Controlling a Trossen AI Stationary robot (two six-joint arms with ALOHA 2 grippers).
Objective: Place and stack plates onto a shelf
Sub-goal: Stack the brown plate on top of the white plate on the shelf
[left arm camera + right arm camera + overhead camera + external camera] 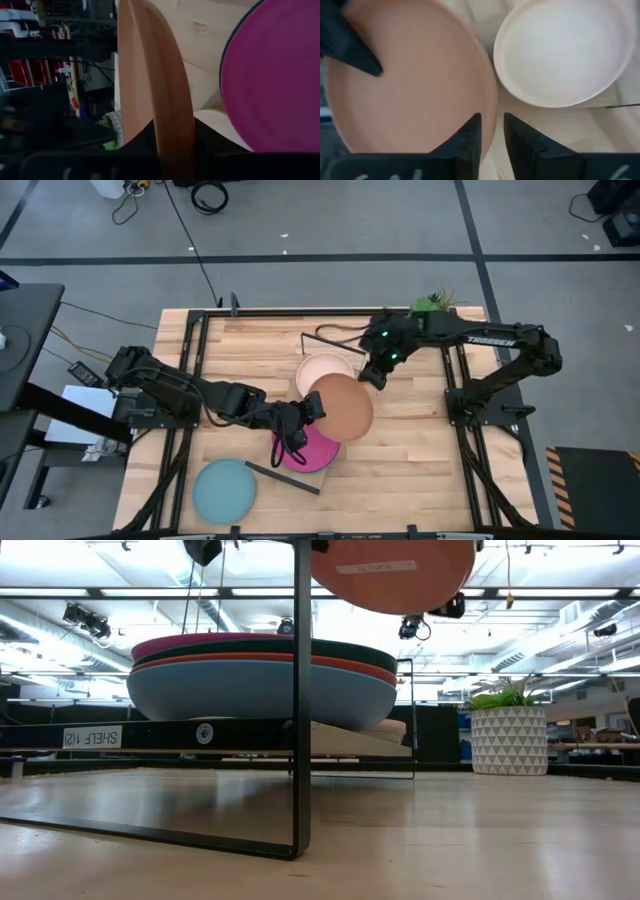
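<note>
From above, the tan-brown plate (pixel 341 407) is hanging mid-frame, the left pincer (pixel 312 408) clenching its left rim while the right pincer (pixel 372 374) is releasing its upper-right edge, leaving the left one to hold the load over the cream plate (pixel 322 367).

At counter level, the shelf (pixel 150 735) is carrying a stack topped by the magenta plate (pixel 200 640).

Left wrist: fingers are pinching the rim.

Right wrist: fingers are straddling the edge.
</note>
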